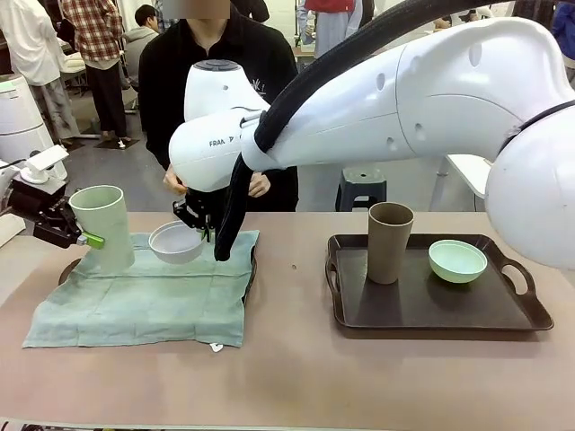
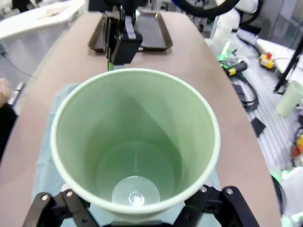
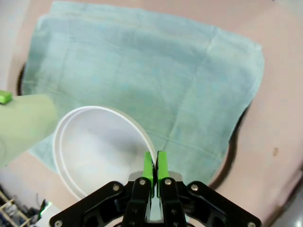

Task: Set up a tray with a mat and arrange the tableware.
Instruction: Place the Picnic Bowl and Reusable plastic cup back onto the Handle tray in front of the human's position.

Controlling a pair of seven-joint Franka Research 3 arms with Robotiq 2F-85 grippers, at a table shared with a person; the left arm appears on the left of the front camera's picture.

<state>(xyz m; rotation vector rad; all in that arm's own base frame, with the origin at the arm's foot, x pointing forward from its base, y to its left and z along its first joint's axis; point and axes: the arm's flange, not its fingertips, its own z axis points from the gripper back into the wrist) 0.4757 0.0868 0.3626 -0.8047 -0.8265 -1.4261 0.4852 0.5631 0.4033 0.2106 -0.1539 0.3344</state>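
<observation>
We have the green mat (image 1: 144, 301) spread over the left tray (image 1: 251, 269). Our left gripper (image 1: 88, 238) clasps the pale green cup (image 1: 101, 224) at the mat's left side. Our right gripper (image 3: 154, 165) pinches the white bowl (image 3: 94, 146) by its rim, tilted over the mat. The brown-taupe cup (image 1: 389, 242) and mint green bowl (image 1: 457, 260) sit on the right tray (image 1: 431, 316), not yet moved, so we judge the job roughly half done.
</observation>
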